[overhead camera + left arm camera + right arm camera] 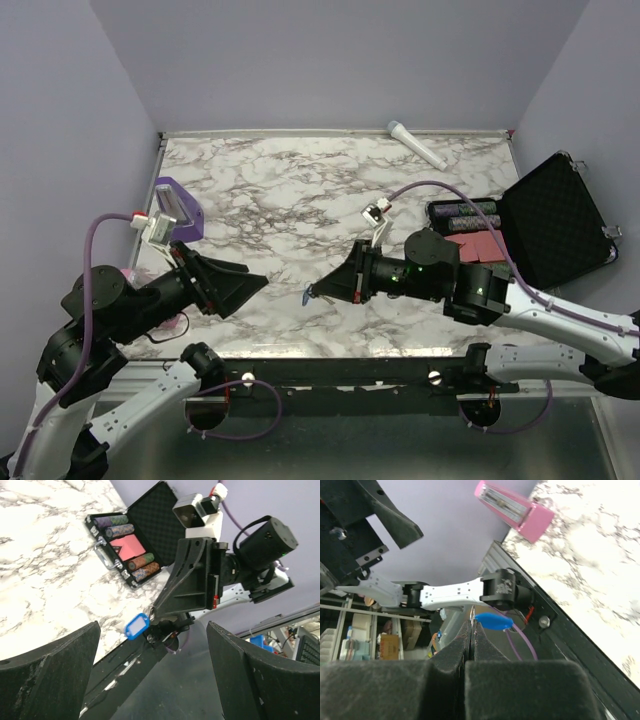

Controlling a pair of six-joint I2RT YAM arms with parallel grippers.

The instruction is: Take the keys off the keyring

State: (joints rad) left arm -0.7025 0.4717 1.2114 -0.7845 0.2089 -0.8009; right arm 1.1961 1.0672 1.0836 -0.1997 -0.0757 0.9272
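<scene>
My right gripper (318,291) is shut on the thin metal ring (471,616) of the keyring and holds it in the air over the table's front edge. The blue oval tag (493,621) hangs off the fingertips; it also shows in the top view (306,296) and the left wrist view (136,627). I cannot make out the silver key apart from the ring; the metal is edge-on between the pads. My left gripper (248,295) is wide open and empty. It faces the tag from the left, a short gap away, with the tag between its fingers (55,675) in its wrist view.
An open black case (545,225) with rows of poker chips (462,212) lies at the right. A white cylinder (417,145) lies at the back. A purple wedge block (178,208) sits at the left edge, and a separate pink block shows in the right wrist view (514,511).
</scene>
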